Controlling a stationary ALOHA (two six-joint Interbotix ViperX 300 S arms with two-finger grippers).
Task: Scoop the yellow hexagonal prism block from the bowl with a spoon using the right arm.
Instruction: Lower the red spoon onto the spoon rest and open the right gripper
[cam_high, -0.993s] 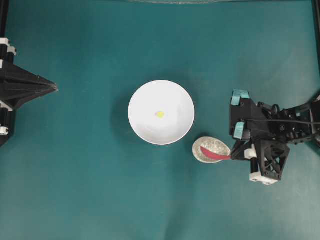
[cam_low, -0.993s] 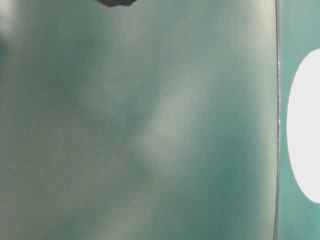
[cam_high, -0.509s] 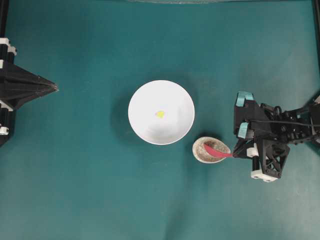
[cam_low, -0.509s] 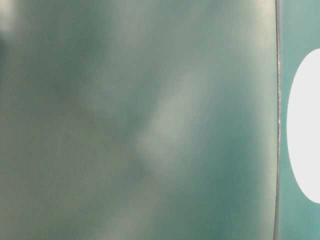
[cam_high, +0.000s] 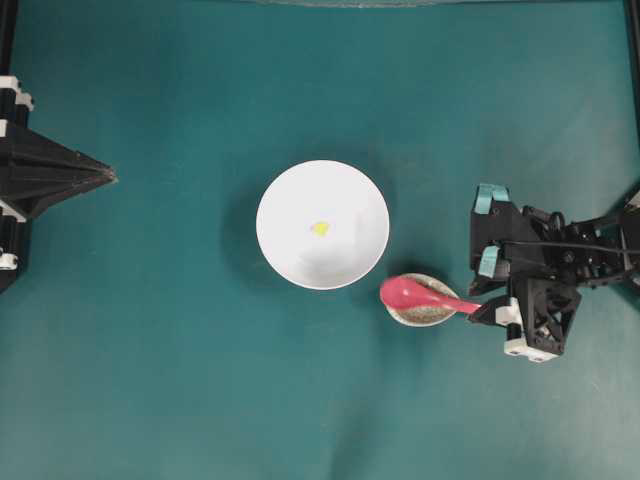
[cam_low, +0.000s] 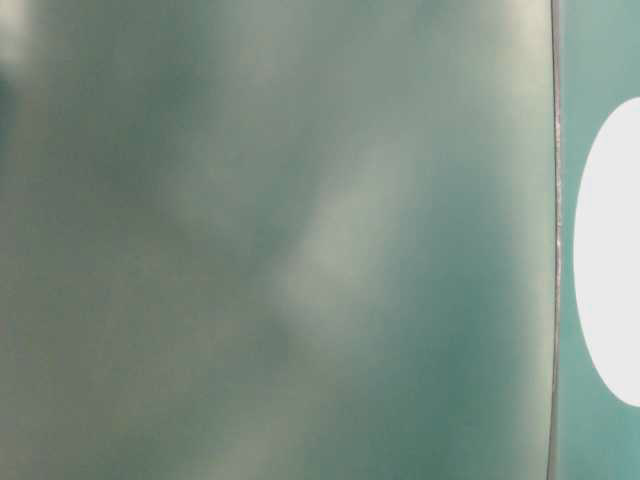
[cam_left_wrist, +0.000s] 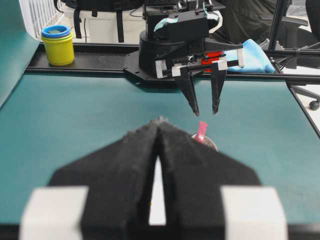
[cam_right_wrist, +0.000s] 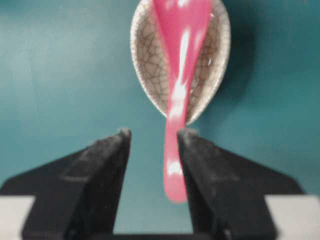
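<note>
The white bowl (cam_high: 300, 255) sits mid-table with the tiny yellow hexagonal prism block (cam_high: 320, 228) inside it. To its lower right, the red-pink spoon (cam_high: 415, 295) lies across a small speckled dish (cam_high: 425, 313), head toward the bowl. My right gripper (cam_high: 482, 306) is open at the handle end. In the right wrist view the spoon (cam_right_wrist: 179, 60) runs from the dish (cam_right_wrist: 145, 55) down between the open jaws of the gripper (cam_right_wrist: 152, 135), close beside the right-hand finger, not clamped. My left gripper (cam_high: 108, 177) rests shut at the far left, away from everything.
From the left wrist view I see the right gripper (cam_left_wrist: 204, 112) hanging above the spoon handle (cam_left_wrist: 201, 131), and yellow cups (cam_left_wrist: 58, 44) on the far rail. The table-level view is blurred, with only the bowl (cam_low: 610, 250) at its right edge.
The right gripper has opened and let go of the spoon. The spoon has settled flatter across the speckled dish, its head now further left toward the bowl.
</note>
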